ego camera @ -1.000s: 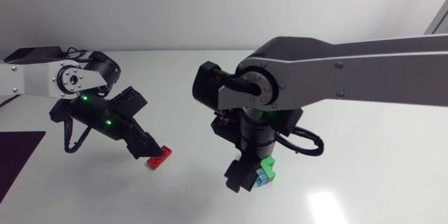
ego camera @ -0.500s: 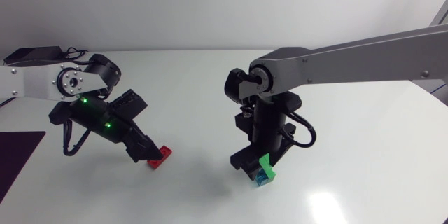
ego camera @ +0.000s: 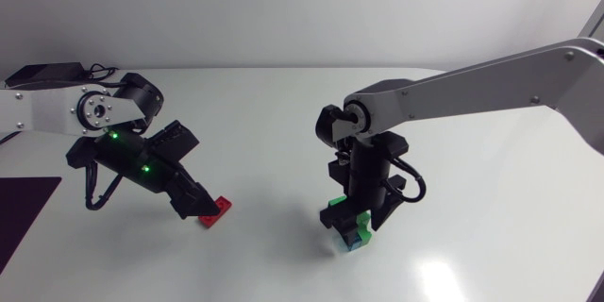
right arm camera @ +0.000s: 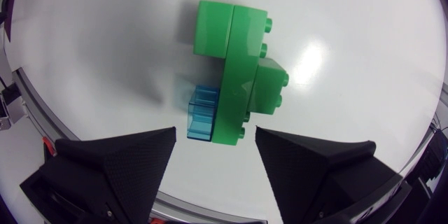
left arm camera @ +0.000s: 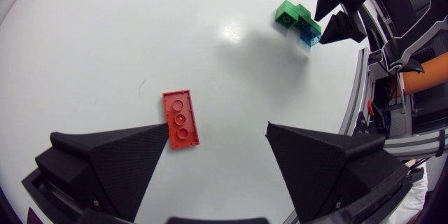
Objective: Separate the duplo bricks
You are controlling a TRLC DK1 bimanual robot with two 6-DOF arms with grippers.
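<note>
Holding my right pincer (right arm camera: 215, 131) spread open over the joined green-and-translucent-blue plastic duplo cluster (right arm camera: 238, 63) lying toward the tabletop's near edge, I should clamp the green flanks squarely, leaving the blue block exposed for my open left pincer (left arm camera: 218, 126).

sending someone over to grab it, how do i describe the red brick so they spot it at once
On the white table, look at the open left gripper: the red brick lies flat beside one fingertip. It is the only red piece, thin and alone, unlike the joined green and blue bricks by the right gripper.
</note>
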